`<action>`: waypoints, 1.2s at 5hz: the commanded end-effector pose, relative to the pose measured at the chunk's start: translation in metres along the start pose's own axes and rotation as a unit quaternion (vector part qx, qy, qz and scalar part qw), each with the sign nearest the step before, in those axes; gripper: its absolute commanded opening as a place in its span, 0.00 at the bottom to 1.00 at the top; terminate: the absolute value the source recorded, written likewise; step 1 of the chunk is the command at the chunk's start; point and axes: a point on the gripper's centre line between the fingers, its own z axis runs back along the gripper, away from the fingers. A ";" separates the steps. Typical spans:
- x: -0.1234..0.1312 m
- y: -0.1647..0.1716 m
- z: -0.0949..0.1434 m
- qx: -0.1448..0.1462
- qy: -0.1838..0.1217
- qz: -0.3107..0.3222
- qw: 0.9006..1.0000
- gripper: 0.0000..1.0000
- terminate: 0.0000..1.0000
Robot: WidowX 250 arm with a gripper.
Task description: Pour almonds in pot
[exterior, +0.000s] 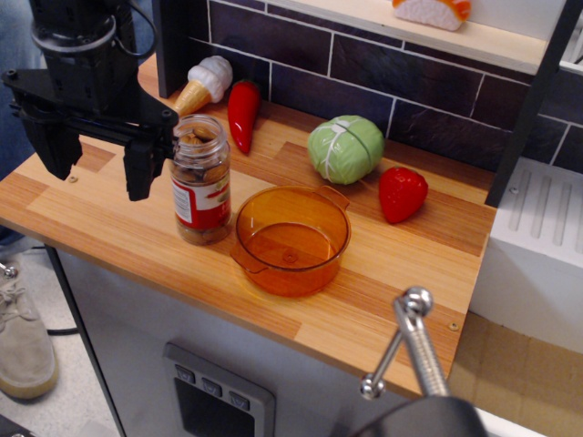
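A clear plastic jar (201, 180) with a red-and-white label stands upright on the wooden counter, with brown almonds (194, 141) showing through its upper part. The translucent orange pot (291, 238) with two small side handles sits just right of the jar, upright, with no almonds showing inside. My black gripper (98, 157) hangs above the counter just left of the jar. Its jaws are spread wide and hold nothing. The right finger (142, 168) is close beside the jar, with no clear contact.
A green cabbage (345, 148), a red strawberry (402, 193), a red chili pepper (242, 113) and an ice-cream cone toy (203, 84) lie behind, near the dark brick wall. A metal handle (412, 340) sticks up at the front right. The counter edge runs along the front.
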 end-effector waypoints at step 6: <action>0.062 0.069 -0.025 -0.211 0.212 0.474 0.828 1.00 0.00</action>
